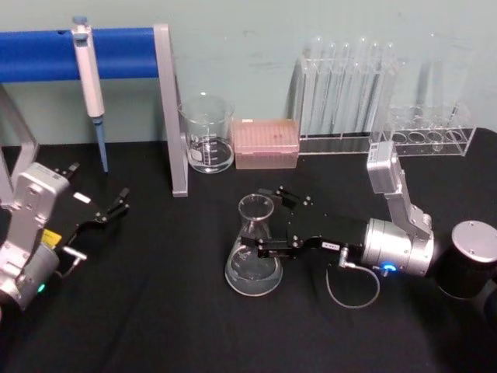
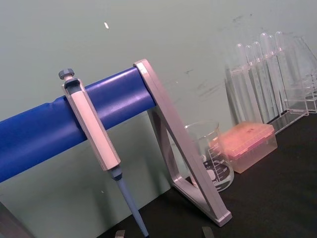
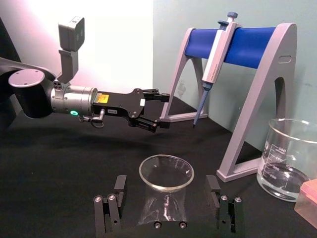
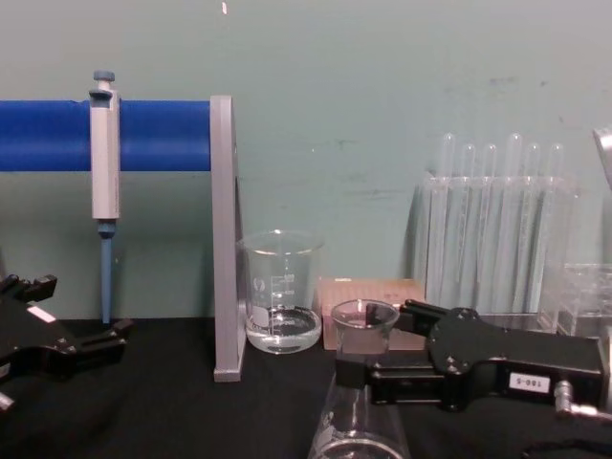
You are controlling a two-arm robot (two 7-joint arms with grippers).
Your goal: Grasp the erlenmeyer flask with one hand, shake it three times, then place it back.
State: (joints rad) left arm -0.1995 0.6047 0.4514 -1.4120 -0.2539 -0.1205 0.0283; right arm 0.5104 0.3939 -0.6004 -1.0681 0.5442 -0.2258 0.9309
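Head view: flask upright on surface, nearer the robot than beaker. Right end effector straddles its neck, released, glass apparently untouched. Step: grasp, not yet made. Next move probably: clench on neck, then lift. Left end effector released, idle left of beaker.

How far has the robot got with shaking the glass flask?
Done: the right claw sits open around the neck of the erlenmeyer flask. In hand: nothing yet; the flask stands on the table, ungripped. Left, probably: grip, shake thrice, set back. The left claw rests aside.
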